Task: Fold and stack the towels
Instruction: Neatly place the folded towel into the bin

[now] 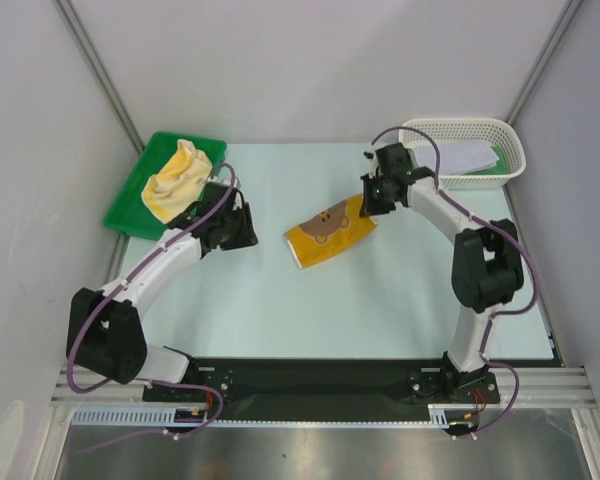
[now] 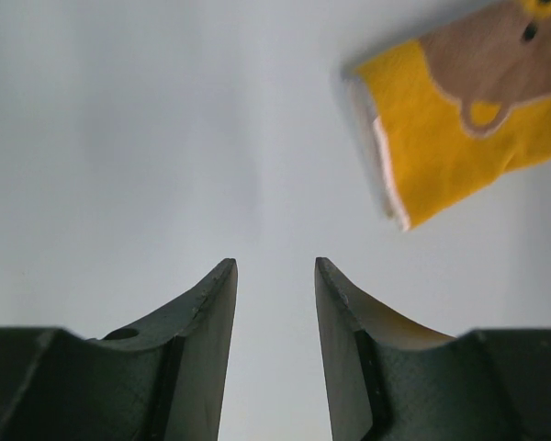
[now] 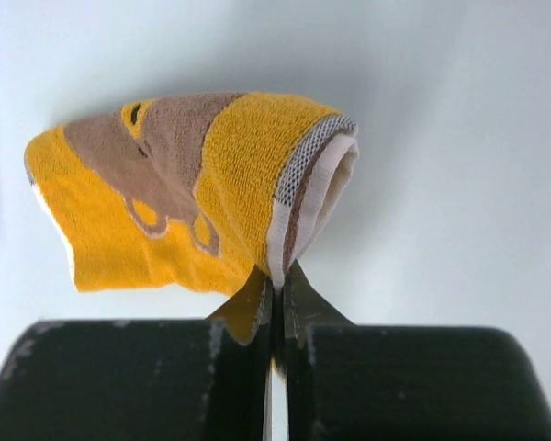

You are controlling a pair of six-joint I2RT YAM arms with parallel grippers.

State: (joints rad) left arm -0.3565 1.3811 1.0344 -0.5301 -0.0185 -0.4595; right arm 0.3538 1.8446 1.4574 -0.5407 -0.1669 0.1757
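A folded yellow towel [image 1: 330, 232] printed with a brown bear lies in the middle of the table. My right gripper [image 1: 370, 208] is shut on its right end. In the right wrist view the fingertips [image 3: 277, 280] pinch the white-edged fold of that towel [image 3: 184, 184], and the end is lifted. My left gripper [image 1: 248, 228] hovers left of the towel, open and empty. Its wrist view shows bare table between the fingers [image 2: 275, 266] and the towel's corner [image 2: 468, 119] at the upper right. A pale yellow towel [image 1: 178, 180] lies crumpled on the green tray.
The green tray [image 1: 130, 215] sits at the far left edge of the table, just behind my left arm. A white mesh basket [image 1: 510, 150] stands at the far right corner with a pale towel [image 1: 475, 160] inside it.
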